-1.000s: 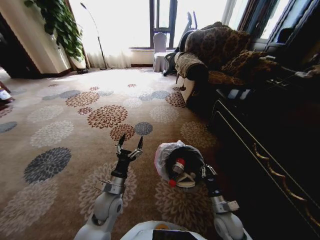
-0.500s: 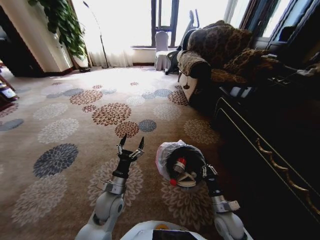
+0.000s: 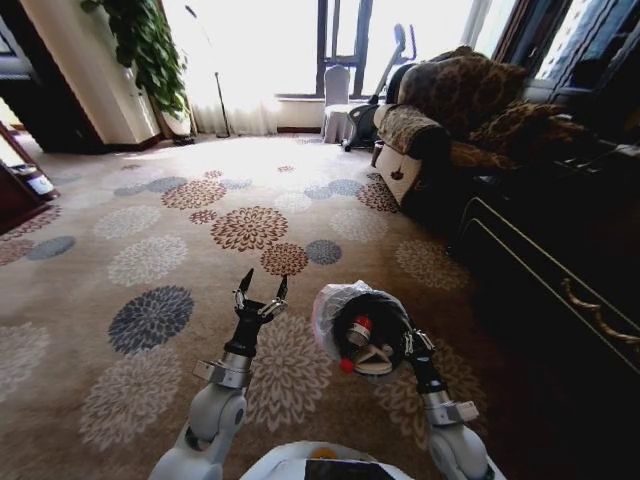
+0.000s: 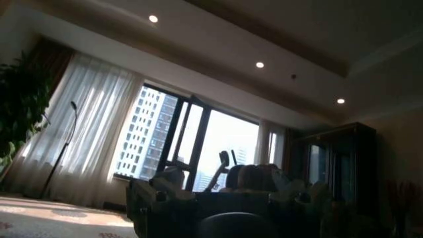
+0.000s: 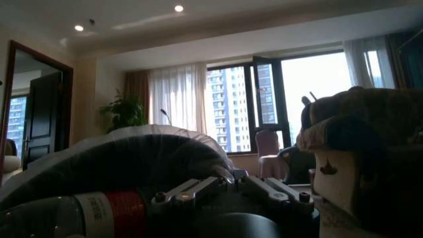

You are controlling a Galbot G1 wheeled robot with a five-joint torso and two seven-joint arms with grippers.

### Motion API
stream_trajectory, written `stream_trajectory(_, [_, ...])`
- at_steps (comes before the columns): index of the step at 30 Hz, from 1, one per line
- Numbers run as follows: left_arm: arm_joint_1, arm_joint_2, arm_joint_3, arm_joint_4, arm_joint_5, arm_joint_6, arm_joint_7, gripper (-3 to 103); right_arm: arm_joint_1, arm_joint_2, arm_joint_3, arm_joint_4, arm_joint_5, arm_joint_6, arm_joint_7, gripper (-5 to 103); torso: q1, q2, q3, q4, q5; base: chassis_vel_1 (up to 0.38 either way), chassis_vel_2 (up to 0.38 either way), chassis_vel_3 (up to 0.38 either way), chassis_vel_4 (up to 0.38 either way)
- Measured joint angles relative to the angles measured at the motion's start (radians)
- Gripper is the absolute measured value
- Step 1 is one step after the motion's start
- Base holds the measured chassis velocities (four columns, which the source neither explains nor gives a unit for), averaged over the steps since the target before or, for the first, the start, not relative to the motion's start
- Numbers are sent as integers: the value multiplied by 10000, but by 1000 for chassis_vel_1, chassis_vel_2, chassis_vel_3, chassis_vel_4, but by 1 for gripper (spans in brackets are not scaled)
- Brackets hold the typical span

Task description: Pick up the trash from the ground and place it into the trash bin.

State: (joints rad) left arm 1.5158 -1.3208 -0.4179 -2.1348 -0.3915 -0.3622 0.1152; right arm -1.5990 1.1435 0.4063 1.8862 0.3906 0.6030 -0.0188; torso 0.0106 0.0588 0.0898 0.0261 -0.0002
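Our camera has swung since a second ago, sliding the carpet [image 3: 200,220] and sofa [image 3: 450,110] rightward. We see the trash bin [image 3: 360,322] lifted, tipped toward us, gripped at its rim by our right gripper [image 3: 408,346]; a red-capped bottle [image 3: 355,330] lies inside. Just left of the bin, our left gripper [image 3: 260,296] hovers with fingers spread, empty

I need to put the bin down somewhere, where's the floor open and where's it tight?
Open carpet runs ahead and left of the left gripper, toward the curtains. The right is crowded: dark cabinet and sofa hem the trash bin held at the right gripper.
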Motion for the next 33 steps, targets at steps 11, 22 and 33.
stream_trajectory(11, [23,-47,77,-11,39,20,0,97,-324,103,156,135,-75,78,9,0,-1,0,1,-4,5,91,-173,-95,165])
stream_trajectory(22, [71,-27,94,-22,46,10,-1,98,-1103,-1,987,639,-836,-947,-4,0,-8,4,-6,-3,1,185,-179,-172,178])
stream_trajectory(33, [315,-83,37,60,59,-190,21,98,-1894,-701,2878,1400,881,-4061,-1,0,0,3,0,-4,7,-7,2,14,-6])
